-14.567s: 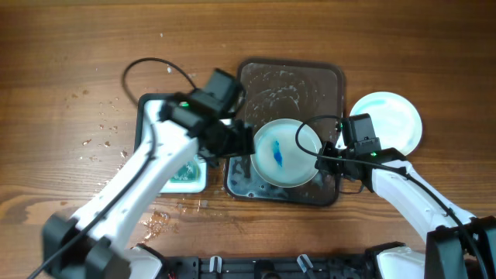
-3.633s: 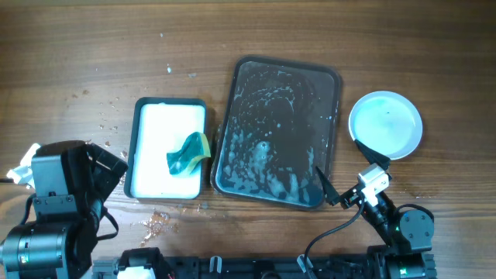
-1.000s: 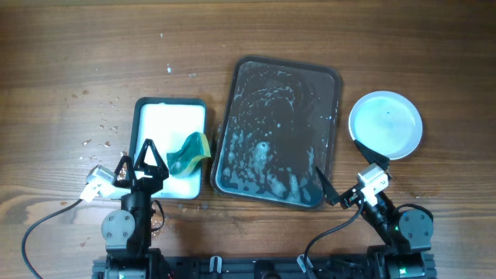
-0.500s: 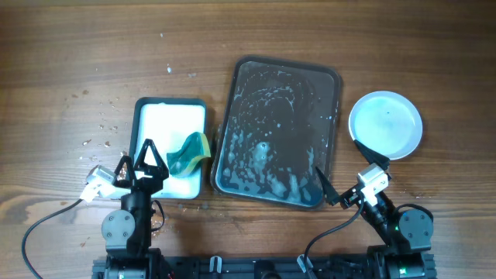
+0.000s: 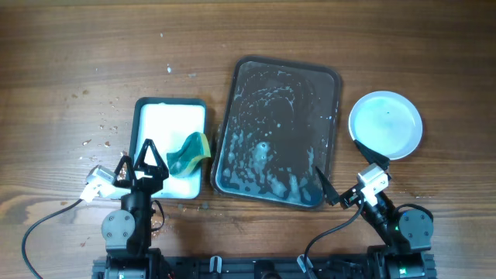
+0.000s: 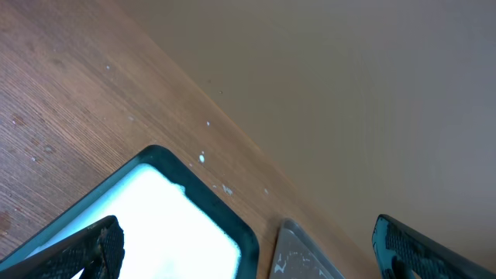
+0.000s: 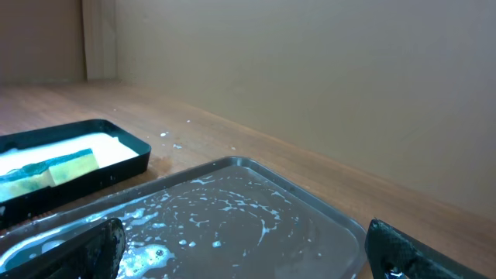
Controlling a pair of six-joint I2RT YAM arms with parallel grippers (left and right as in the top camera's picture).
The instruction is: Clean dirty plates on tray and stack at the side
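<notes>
A dark grey rectangular metal tray (image 5: 302,147) sits in the middle of the brown wooden tabletop (image 5: 70,54), its floor wet and streaked with white suds; no plate lies in it. The pale, white round plate (image 5: 385,125) rests on the tabletop just right of the tray, apart from its rim; from above I cannot tell whether one plate or several lie there. Left of the tray, just beside it, is a dark-rimmed rectangular container (image 5: 167,124) filled with something white, and a green and yellow sponge (image 5: 188,153) lies curled in its near right part. Small water droplets (image 5: 101,128) dot the wood left of the container. The left hand (image 5: 136,161) is at the near edge of the tabletop, over the near left corner of the container, open and holding nothing; its wrist view shows the two dark fingers (image 6: 97,248) wide apart at the lower corners. The right hand (image 5: 345,172) is at the near right, between the tray's near right corner and the plate, also spread open and empty, with one finger reaching over the plate's near left edge in the overhead view. The right wrist view looks low across the sudsy tray toward the container and sponge.
</notes>
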